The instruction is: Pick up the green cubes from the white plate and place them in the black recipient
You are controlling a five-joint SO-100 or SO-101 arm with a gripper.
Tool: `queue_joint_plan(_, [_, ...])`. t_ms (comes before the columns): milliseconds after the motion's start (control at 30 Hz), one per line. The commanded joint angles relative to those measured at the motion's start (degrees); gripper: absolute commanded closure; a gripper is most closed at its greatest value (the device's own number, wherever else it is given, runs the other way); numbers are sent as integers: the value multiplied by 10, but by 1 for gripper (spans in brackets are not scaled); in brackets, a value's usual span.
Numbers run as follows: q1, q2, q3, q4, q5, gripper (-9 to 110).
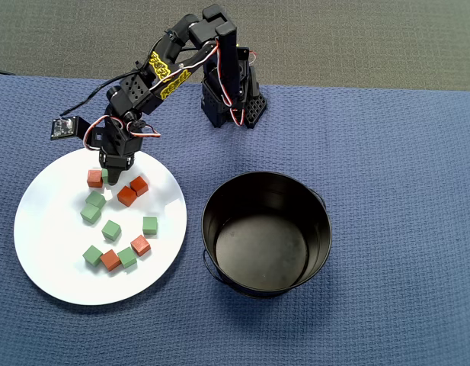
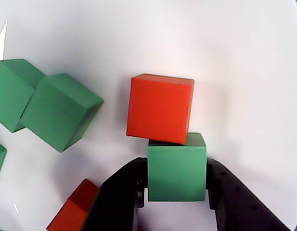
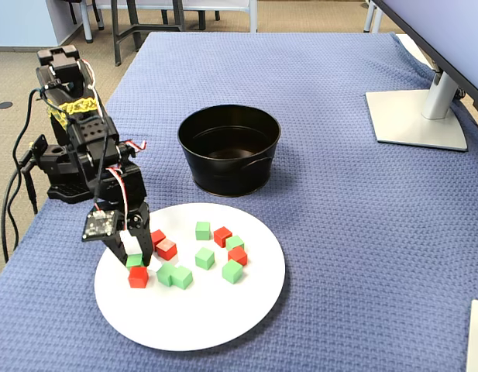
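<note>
Wrist view: green cube (image 2: pixel 176 168) pinched between fingers (image 2: pixel 120 192), touching red-orange cube (image 2: pixel 160 108) on white plate (image 2: pixel 244 72).

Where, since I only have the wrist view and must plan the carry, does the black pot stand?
Observer: In the overhead view the black pot stands to the right of the white plate, apart from it, on the blue cloth.
Operator: Anything in it yet?
Observer: No, its bottom is bare. Six loose green cubes and the green cube between the jaws are all on the plate.
Operator: Anything between plate and pot?
Observer: Only cloth. The arm's base stands beyond them, at the top of that view.
</note>
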Motion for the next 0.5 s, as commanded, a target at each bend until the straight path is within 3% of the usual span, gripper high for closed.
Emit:
queue_joint_plan(0, [3, 87, -14, 58, -8, 101])
queue_joint_plan(267, [-19, 320, 28, 162, -27, 101])
queue_joint_plan(467, [-155, 452, -11, 274, 79, 101])
